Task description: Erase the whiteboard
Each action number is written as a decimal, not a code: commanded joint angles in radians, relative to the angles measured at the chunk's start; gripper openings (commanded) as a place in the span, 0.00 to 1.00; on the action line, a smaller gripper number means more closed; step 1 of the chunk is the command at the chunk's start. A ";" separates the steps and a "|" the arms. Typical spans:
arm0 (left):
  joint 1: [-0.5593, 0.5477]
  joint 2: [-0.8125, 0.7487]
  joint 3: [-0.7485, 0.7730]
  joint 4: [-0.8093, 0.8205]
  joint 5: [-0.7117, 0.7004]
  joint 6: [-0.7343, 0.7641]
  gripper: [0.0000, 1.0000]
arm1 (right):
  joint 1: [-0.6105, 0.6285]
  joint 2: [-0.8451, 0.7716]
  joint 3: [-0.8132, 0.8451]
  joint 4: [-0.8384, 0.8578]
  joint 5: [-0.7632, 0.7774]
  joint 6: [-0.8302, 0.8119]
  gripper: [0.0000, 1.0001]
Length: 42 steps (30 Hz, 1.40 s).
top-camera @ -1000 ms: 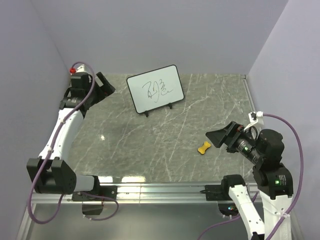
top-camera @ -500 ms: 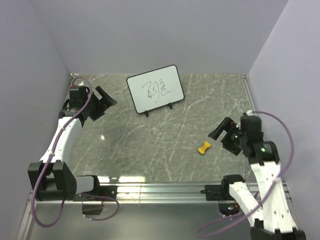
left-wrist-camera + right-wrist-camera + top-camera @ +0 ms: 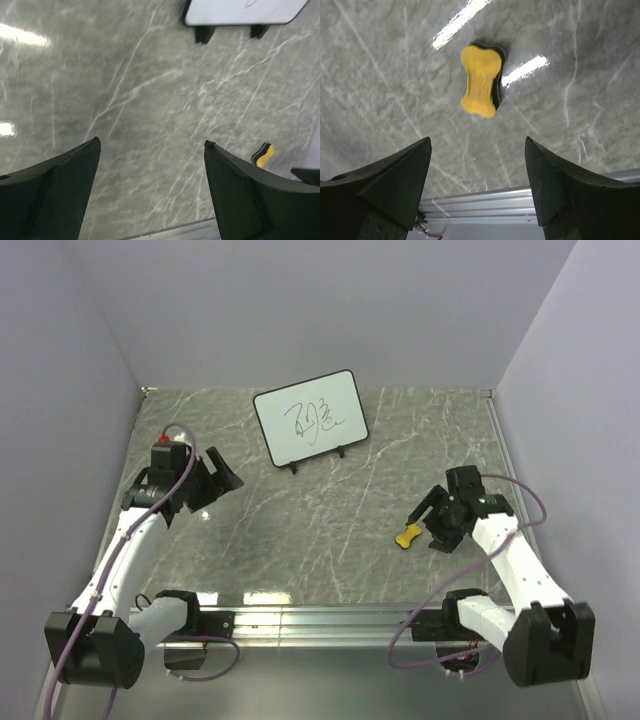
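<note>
The whiteboard (image 3: 310, 419) stands tilted on black feet at the back middle of the table, with black scribbles on it; its lower edge shows in the left wrist view (image 3: 245, 12). The yellow bone-shaped eraser (image 3: 408, 535) lies on the table at the right; it also shows in the right wrist view (image 3: 481, 80) and small in the left wrist view (image 3: 263, 154). My right gripper (image 3: 432, 525) is open and empty, hovering just right of the eraser (image 3: 477, 142). My left gripper (image 3: 222, 476) is open and empty at the left, well short of the board (image 3: 150, 142).
Grey marbled tabletop (image 3: 330, 510) with purple walls on three sides. A metal rail (image 3: 320, 620) runs along the near edge and shows in the right wrist view (image 3: 520, 205).
My right gripper has swung down and left to the eraser. My left gripper has come down from the back left corner toward the table's middle left.
</note>
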 commanded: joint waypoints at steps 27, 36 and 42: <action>-0.031 0.013 -0.031 -0.054 -0.030 0.025 0.90 | 0.147 0.474 0.048 0.281 0.225 0.020 0.27; -0.031 0.118 -0.042 0.241 0.023 0.051 0.92 | 0.147 0.394 0.050 0.235 0.199 -0.032 0.00; 0.006 0.334 0.045 0.623 0.300 0.077 0.90 | 0.147 0.271 0.097 0.140 0.160 -0.064 0.00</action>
